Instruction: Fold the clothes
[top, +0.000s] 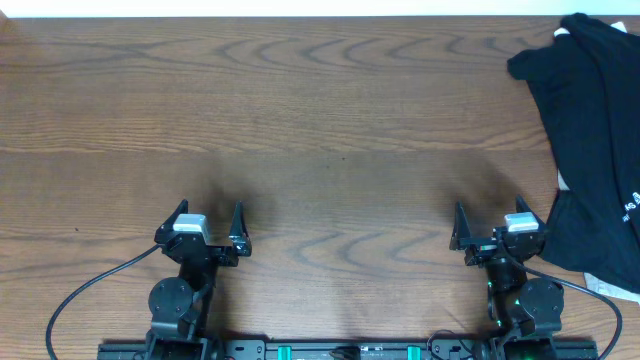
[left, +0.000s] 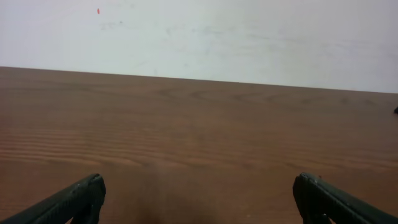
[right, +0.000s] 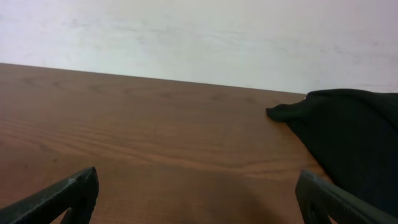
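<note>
A crumpled black T-shirt (top: 595, 130) with small white print lies heaped at the right edge of the wooden table (top: 320, 140). A bit of white cloth (top: 608, 286) shows under its near edge. It also shows in the right wrist view (right: 351, 134) at the far right. My right gripper (top: 500, 225) is open and empty, just left of the shirt's near part. My left gripper (top: 210, 225) is open and empty near the front left, far from the shirt. Both sets of fingers hover over bare wood in the left wrist view (left: 199, 193) and the right wrist view (right: 199, 193).
A white wall (left: 199, 31) rises behind the table's far edge. Black cables (top: 90, 290) loop from both grippers back toward the front edge.
</note>
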